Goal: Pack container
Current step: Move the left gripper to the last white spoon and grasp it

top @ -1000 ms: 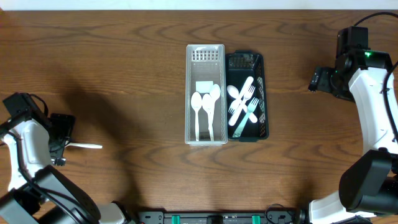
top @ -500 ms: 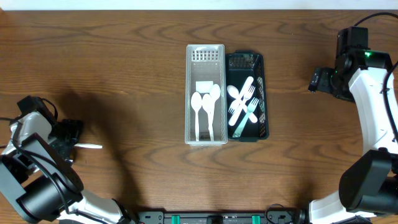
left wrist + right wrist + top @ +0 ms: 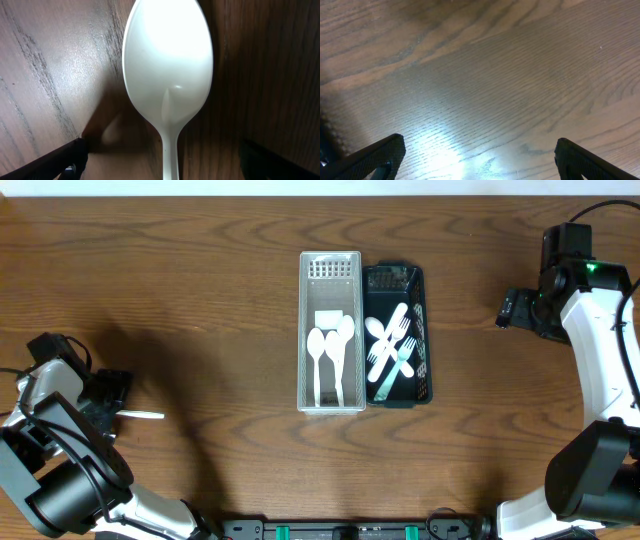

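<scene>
White spoon (image 3: 167, 65) lies flat, long axis left-right overhead, handle pointing at the white basket (image 3: 331, 280). Left gripper (image 3: 108, 402) straddles it, fingers spread, not touching. Right gripper (image 3: 480, 150) spread, empty.

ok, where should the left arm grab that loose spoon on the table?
Take the spoon by its handle, just below the bowl, coming straight down. It lies flat on the table, and the handle is narrow and straight where the bowl is wide and curved. The left gripper is open with the handle between its jaws, so closing across its width looks right.
</scene>
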You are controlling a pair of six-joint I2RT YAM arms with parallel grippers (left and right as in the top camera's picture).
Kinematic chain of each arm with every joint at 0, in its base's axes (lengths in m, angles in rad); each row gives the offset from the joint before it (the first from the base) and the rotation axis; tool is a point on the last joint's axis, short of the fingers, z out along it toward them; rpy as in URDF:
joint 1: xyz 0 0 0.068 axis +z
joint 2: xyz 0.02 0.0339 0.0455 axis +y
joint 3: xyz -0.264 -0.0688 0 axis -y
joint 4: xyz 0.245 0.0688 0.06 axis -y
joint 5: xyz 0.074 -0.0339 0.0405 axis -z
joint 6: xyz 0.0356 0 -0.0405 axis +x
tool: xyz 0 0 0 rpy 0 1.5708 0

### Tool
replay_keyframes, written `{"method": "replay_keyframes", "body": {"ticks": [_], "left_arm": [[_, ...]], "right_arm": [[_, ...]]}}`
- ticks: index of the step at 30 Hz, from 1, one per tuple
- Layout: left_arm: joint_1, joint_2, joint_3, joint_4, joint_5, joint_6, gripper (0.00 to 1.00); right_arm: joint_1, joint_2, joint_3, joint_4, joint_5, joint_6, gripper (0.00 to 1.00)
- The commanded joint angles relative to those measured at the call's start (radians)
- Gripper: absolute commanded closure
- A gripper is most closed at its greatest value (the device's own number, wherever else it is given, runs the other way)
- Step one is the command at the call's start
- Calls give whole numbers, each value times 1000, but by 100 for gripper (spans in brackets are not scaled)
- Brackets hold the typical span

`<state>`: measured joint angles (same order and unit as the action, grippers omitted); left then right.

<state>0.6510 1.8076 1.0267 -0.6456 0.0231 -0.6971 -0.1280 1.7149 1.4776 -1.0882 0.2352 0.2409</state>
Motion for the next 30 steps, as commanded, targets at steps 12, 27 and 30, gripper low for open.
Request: {"method": "replay_keyframes", "body": {"ticks": [12,27,30], "left_arm": [[5,89,-2,-42,-14,23,8],[5,89,-2,-71,-11,23,94],[5,89,-2,-79,-11,23,94]], "right_arm": [[-6,0,-2,-3,0,-11,1],[-6,0,-2,-3,0,-11,1],[-6,0,-2,-3,0,-11,1]]}}
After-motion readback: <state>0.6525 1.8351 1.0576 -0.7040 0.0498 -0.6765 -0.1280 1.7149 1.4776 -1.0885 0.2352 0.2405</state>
